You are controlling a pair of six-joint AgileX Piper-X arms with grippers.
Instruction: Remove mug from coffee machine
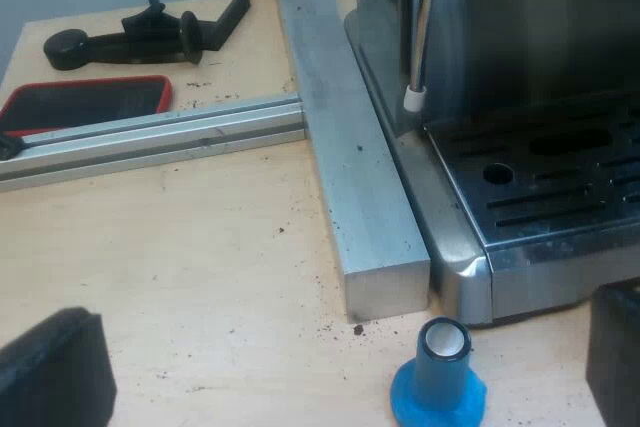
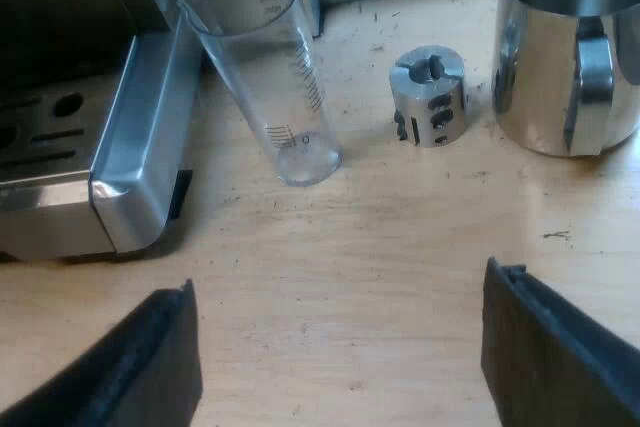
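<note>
Left hand [image 1: 330, 367]: fingers spread wide, holding nothing, low over the bench [image 1: 200, 267]. Between them and just ahead stands a blue tamper [image 1: 440, 377], upright on its base, near the corner of the espresso machine [image 1: 520, 27]. Beyond it an aluminium bar [image 1: 350, 177] lies flush along the side of the machine's drip tray [image 1: 560, 187], in my judgement a stop that keeps the machine from shifting. The steam wand [image 1: 420, 37] hangs over the tray's edge. Farthest off lie a red-rimmed black pad [image 1: 85, 104] and a black handled tool [image 1: 140, 35], both well apart from the machine.

Right hand [image 2: 340, 362]: fingers likewise spread and holding nothing, above bare bench. Ahead, a measuring glass [image 2: 270, 77] stands upright just beside the tray's corner. A slotted metal cylinder [image 2: 430, 97] sits near it. Beyond that is the steel mug [image 2: 560, 57], upright on the bench with its handle towards the hand, well apart from the machine.

Finding: as things lie, the mug is off the machine and the removal appears complete. The spread fingers are consistent with a release.
</note>
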